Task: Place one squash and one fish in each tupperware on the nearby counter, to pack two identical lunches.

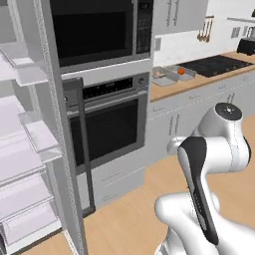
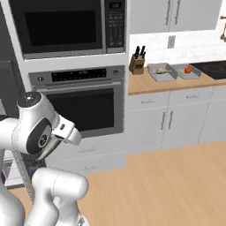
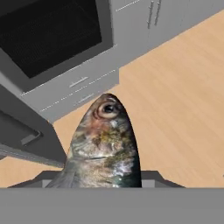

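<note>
In the hand view a grey-brown fish [image 3: 105,144] stands head-up between my fingers, and my gripper [image 3: 103,177] is shut on it above the wooden floor. Far off on the counter [image 2: 145,86] sit two grey tupperware tubs side by side. The left tub [image 2: 152,73] holds a pale slender thing that looks like a fish [image 2: 161,70]. An orange squash [image 2: 188,69] lies in the right tub [image 2: 180,72]. The same squash [image 1: 181,71] and tubs [image 1: 172,78] appear small in the left base view.
A built-in oven [image 2: 84,103] with a microwave [image 2: 66,26] above it faces me. A knife block [image 2: 137,64] stands at the counter's left end and a black cooktop [image 2: 214,68] at its right. An open fridge with white shelves [image 1: 25,149] is at my left.
</note>
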You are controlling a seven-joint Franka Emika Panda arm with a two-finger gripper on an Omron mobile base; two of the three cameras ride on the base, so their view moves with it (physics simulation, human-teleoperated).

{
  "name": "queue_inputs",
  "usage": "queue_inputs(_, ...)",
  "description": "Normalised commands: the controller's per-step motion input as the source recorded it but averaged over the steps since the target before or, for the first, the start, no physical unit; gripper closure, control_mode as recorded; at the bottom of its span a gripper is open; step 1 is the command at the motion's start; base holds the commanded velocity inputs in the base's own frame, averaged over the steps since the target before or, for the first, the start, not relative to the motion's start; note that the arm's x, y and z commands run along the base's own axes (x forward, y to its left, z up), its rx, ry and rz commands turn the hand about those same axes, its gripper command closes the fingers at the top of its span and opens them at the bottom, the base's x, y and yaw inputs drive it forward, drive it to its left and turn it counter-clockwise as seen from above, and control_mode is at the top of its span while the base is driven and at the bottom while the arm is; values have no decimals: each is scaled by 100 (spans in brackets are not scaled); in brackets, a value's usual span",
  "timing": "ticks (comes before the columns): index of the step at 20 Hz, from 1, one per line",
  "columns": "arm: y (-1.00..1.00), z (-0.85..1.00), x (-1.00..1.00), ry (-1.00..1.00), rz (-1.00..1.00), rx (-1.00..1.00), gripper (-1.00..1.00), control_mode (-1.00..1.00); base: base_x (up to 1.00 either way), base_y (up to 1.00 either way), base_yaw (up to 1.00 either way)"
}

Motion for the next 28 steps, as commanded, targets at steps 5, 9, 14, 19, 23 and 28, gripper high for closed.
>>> queue_inputs(5,0,0,0,0,0,0,100,100,95,-100,-33)
queue_inputs(9,0,0,0,0,0,0,100,100,100,-99,-22)
queue_inputs(14,0,0,0,0,0,0,100,100,100,-98,-12)
queue_inputs(19,0,0,0,0,0,0,100,100,100,-86,-10)
queue_inputs(23,0,0,0,0,0,0,100,100,100,-66,-3)
queue_inputs(28,0,0,0,0,0,0,100,100,100,-52,5)
